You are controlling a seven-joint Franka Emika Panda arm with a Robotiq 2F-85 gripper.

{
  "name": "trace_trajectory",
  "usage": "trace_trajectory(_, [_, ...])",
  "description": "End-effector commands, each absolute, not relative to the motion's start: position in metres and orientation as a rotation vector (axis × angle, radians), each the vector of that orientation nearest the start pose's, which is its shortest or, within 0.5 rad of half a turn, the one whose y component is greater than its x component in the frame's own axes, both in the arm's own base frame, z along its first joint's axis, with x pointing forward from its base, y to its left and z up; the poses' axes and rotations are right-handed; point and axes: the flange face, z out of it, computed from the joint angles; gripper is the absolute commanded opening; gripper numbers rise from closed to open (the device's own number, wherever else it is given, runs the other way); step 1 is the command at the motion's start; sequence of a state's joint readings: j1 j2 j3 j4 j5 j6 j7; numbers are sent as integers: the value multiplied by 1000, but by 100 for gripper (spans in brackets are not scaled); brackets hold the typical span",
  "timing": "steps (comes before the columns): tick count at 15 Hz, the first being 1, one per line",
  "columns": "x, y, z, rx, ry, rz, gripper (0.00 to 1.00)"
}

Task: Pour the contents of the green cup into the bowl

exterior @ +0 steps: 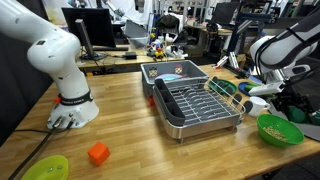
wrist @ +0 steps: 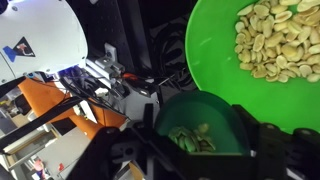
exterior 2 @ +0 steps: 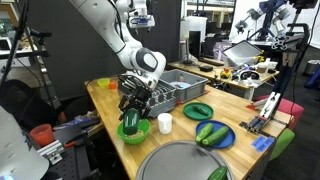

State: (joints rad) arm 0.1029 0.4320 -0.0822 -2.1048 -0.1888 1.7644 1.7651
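My gripper (exterior 2: 134,108) is shut on the green cup (exterior 2: 130,119) and holds it just above the lime-green bowl (exterior 2: 134,131) near the table's front corner. In the wrist view the dark green cup (wrist: 200,122) sits between the black fingers (wrist: 141,122), its mouth facing the camera, with a few nuts in it. The bowl (wrist: 215,45) lies right beyond the cup, holding a heap of yellowish-tan peanuts. In an exterior view the bowl (exterior: 280,131) stands at the right table edge under the gripper (exterior: 289,103).
A small white cup (exterior 2: 165,123), a flat green dish (exterior 2: 197,110) and a blue plate (exterior 2: 214,134) with green vegetables lie beside the bowl. A grey dish rack (exterior: 195,100) fills the table's middle. An orange block (exterior: 97,153) and a lime dish (exterior: 46,168) sit near the robot base.
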Motion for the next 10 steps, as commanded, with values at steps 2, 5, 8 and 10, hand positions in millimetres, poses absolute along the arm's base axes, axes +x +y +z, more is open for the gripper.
trace_trajectory(2, [491,-6,180,1528,-1744,-372,52])
trace_trajectory(5, [495,-4,182,1500,-1757,-332,52])
trace_trajectory(8, [495,-3,184,1540,-1773,-353,77])
trace_trajectory(10, [495,-2,184,1541,-1773,-351,77])
